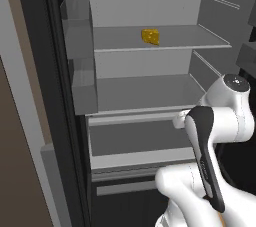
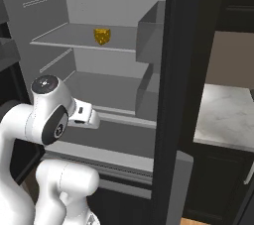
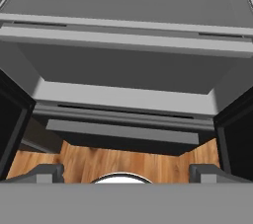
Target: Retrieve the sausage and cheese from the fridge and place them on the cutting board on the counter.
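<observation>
A: Claw (image 3: 126, 171) status?

B: Spread fully wide, nothing between the two dark, blocky finger tips (image 3: 47, 171). It pointed down at the fridge's (image 1: 150, 1) lower drawer front, smooth matte grey, with plank-grain wooden floor (image 3: 123, 161) under it.

A: Cheese?

B: Cheese (image 1: 150, 36), bright yellow wedge with holes, sat alone on the upper flat grey shelf (image 1: 175, 38), near the front edge, well above the arm.

A: Sausage?

B: Couldn't spot it on any shelf.

A: Rest of the fridge?

B: Light grey interior, boxy translucent-grey door bins (image 1: 80, 46) stacked on the open door. In the right base view, a white-grey marbled stone counter (image 2: 225, 115) lay beyond the black door edge, over black cabinets.
</observation>
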